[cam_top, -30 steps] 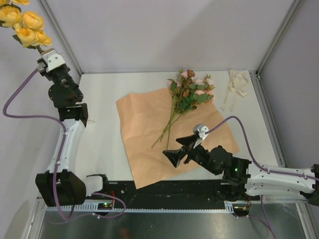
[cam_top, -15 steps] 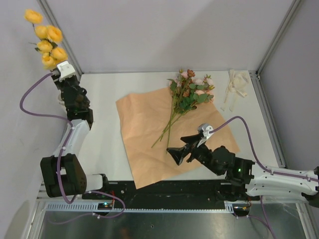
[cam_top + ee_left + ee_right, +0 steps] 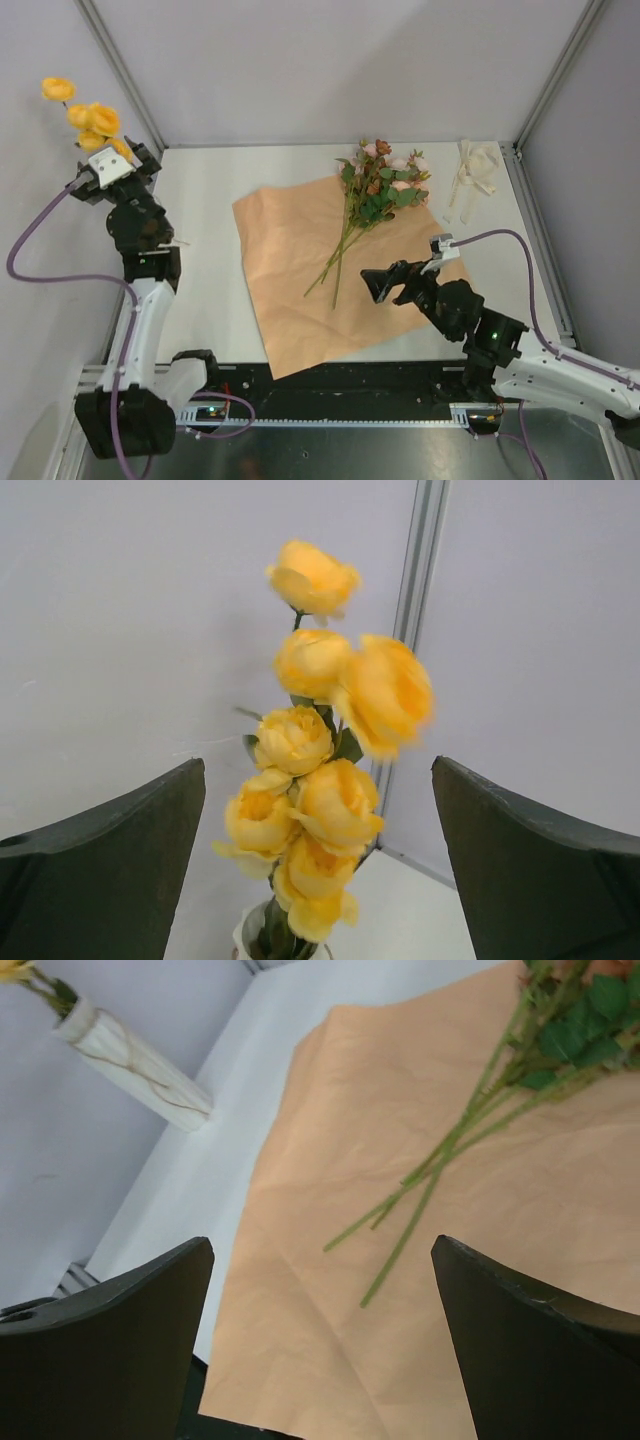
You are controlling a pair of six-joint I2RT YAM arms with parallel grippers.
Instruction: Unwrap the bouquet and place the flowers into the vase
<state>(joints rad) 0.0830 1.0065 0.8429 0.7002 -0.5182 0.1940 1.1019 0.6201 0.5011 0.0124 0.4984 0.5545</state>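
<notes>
Judging handling first: the pink and rust flowers look light. Their thin green stems probably flex and spring, and the heads look soft and easy to crush. Best hold is on the stems where they run close together below the leaves, never on the blooms. The stems lie flat on the thin peach paper, so a low pinch may drag the sheet up too. The bunch lies loose on the opened paper mid-counter, heads toward the far side, stem ends fanning toward the near side. Heads are pink, peach and rust-brown with green leaves. The cream ribbon sits apart on the counter near the far right corner. The right tool hovers over the paper just right of the stem ends, fingers wide apart, holding nothing, and its wrist view shows the stems between and beyond its fingers. The left tool is raised at the far left, fingers spread wide and clamped on nothing. The yellow blooms stand between its fingers without touching them, and their stems drop into the vase. The vase is cream-white, ribbed, narrow-necked and stands at the counter's left edge; in the top view the left arm hides it. It looks small and light, so likely tippy. The neck already holds several stems, so the next stems need a straight, gentle feed.
</notes>
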